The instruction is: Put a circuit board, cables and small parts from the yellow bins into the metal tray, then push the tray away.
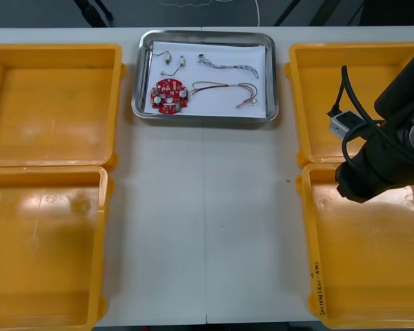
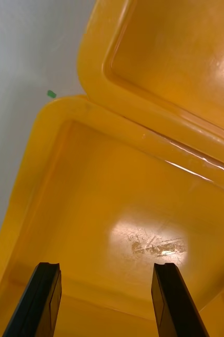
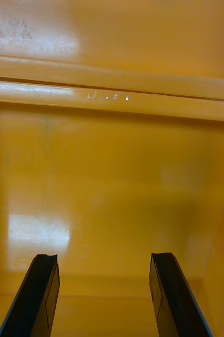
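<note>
The metal tray sits at the far middle of the table, white inside. In it lie a round red circuit board, a red and yellow cable, a twisted blue and white cable and small metal parts. My right gripper hangs open over the near right yellow bin, nothing between its fingers. My left gripper stands open above the near left yellow bin, also holding nothing.
The far left yellow bin and the far right yellow bin hold nothing visible. Bare table runs between the bins, from the tray to the front edge. My right arm reaches over the right bins.
</note>
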`<action>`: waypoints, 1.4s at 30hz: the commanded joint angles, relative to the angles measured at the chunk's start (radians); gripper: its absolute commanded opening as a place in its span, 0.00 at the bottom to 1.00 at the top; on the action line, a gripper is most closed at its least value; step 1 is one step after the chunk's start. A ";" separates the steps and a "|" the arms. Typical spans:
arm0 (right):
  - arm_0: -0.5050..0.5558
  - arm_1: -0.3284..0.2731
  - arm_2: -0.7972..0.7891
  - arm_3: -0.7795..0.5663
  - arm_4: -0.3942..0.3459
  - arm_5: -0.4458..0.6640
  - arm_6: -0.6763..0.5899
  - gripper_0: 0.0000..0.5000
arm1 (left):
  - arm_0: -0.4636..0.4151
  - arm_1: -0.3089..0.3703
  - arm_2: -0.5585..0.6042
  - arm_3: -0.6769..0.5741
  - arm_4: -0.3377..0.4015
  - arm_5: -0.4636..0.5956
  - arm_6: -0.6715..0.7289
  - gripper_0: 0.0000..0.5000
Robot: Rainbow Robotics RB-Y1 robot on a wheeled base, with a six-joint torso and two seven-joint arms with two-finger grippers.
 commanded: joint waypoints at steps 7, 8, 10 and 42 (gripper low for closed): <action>0.164 -0.036 -0.178 0.005 0.018 -0.045 -0.069 1.00 | 0.020 0.045 0.030 -0.030 0.007 0.006 -0.097 1.00; 0.170 -0.034 -0.185 0.005 0.018 -0.046 -0.071 1.00 | 0.020 0.045 0.030 -0.030 0.007 0.006 -0.097 1.00; 0.196 -0.030 -0.214 0.005 0.026 -0.055 -0.073 1.00 | 0.020 0.045 0.030 -0.030 0.007 0.006 -0.097 1.00; 0.257 0.167 -0.365 0.005 0.190 -0.008 -0.057 1.00 | 0.020 0.045 0.030 -0.030 0.007 0.006 -0.097 1.00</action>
